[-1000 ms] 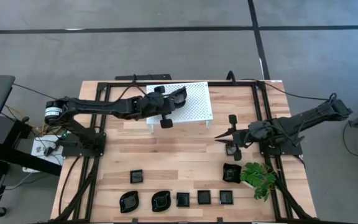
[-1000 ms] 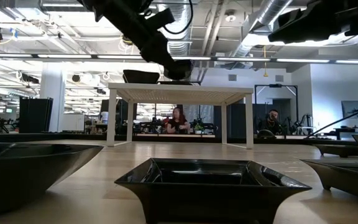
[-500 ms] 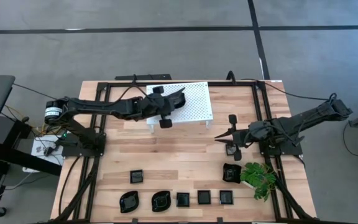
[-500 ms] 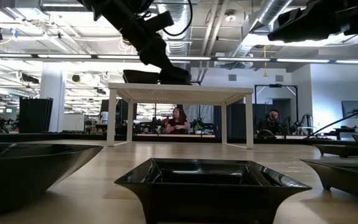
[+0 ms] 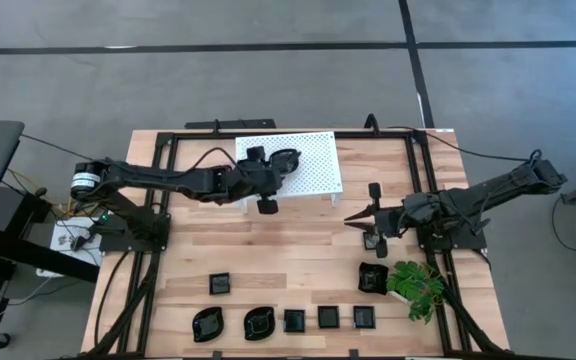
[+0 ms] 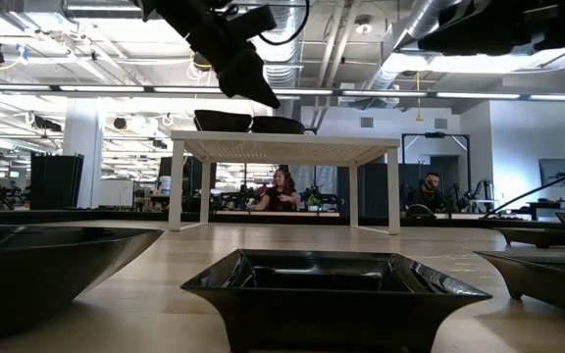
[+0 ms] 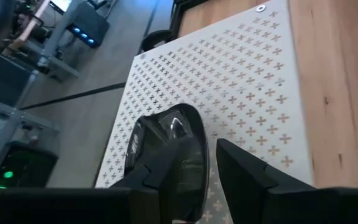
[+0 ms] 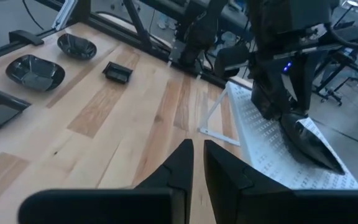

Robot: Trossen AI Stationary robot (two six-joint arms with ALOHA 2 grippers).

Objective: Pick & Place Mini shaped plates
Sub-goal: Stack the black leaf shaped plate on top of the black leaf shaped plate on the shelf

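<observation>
A white perforated rack (image 5: pixel 313 160) stands at the table's far middle. Two glossy black mini plates (image 6: pixel 222 121) (image 6: pixel 278 125) rest on its top by their bases. My left gripper (image 7: pixel 207 168) is open, a little above and to the left of the right-hand plate (image 7: pixel 166 140), clear of it in the low view (image 6: pixel 248 83). My right gripper (image 8: pixel 197 155) hangs shut and empty over the table's right part (image 5: pixel 360 217). Several more black plates (image 5: pixel 294 320) lie along the near edge.
A green plant (image 5: pixel 416 285) stands at the near right, with one plate (image 5: pixel 372 277) next to it. Black frame rails (image 5: pixel 158 250) run along the table's left and right sides. Bare wood (image 5: pixel 278 245) lies between the rack and the near row. People sit in the room behind.
My left gripper has opened and let go of the right-hand plate, which stays on the rack's top. The gripper has then moved only slightly, clear of the plate. My right arm has risen slightly.
</observation>
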